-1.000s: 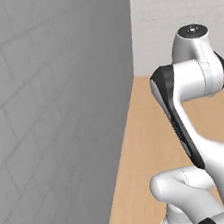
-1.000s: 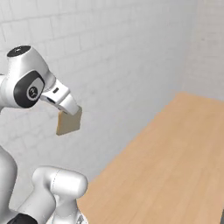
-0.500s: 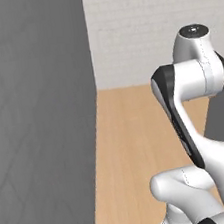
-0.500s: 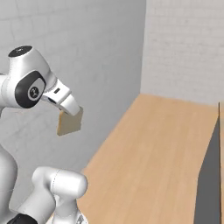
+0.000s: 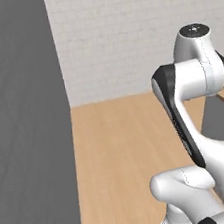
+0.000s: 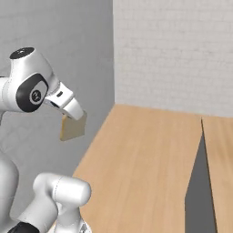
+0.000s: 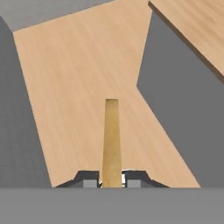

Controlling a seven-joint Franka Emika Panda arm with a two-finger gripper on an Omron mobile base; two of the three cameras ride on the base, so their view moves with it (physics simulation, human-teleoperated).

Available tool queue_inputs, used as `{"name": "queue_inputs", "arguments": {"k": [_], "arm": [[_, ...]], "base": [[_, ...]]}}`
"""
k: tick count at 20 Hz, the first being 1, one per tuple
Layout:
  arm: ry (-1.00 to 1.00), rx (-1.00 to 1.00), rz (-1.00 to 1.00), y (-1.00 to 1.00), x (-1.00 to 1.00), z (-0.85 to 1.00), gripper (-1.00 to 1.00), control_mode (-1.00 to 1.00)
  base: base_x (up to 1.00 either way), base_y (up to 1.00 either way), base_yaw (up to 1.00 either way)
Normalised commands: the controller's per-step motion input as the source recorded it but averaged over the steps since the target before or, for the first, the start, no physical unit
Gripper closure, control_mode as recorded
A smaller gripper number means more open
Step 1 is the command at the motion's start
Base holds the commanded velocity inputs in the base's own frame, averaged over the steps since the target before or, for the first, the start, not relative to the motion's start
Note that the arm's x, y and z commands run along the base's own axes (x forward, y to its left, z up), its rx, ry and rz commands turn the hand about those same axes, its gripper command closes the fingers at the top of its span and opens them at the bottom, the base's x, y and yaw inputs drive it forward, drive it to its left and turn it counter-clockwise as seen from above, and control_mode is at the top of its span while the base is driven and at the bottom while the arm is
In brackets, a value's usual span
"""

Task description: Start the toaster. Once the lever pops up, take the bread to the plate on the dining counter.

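Bread sits clamped edge-on between the two finger tips of the gripper, its thin crust edge running straight out ahead of the jaws and rising up the middle of the hand view. The jaws are closed on the slice's lower end, one tip pressed to each flat face, with most of the slice jutting past them. In the right base view the same slice hangs below and just ahead of the gripper, one broad tan face turned toward the camera, held clear in the air with nothing touching it but the fingers. Beyond the slice's far end lies light wood floor. Off to one side of the jaws stands a grey upright panel with a wooden top, the dining counter, well apart from the bread.
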Motion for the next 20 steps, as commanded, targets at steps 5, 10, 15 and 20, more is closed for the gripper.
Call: {"name": "queue_inputs", "arguments": {"k": [5, 10, 15, 20], "arm": [[0.00, 0.00, 0.00, 0.00, 0.00, 0.00, 1.00, 1.00], [0.00, 0.00, 0.00, 0.00, 0.00, 0.00, 1.00, 1.00], [0.00, 0.00, 0.00, 0.00, 0.00, 0.00, 1.00, 1.00], [0.00, 0.00, 0.00, 0.00, 0.00, 0.00, 1.00, 1.00]], "base": [[1.00, -0.08, -0.29], [1.00, -0.03, -0.28], [1.00, -0.01, -0.27], [1.00, 0.00, -0.27]]}}
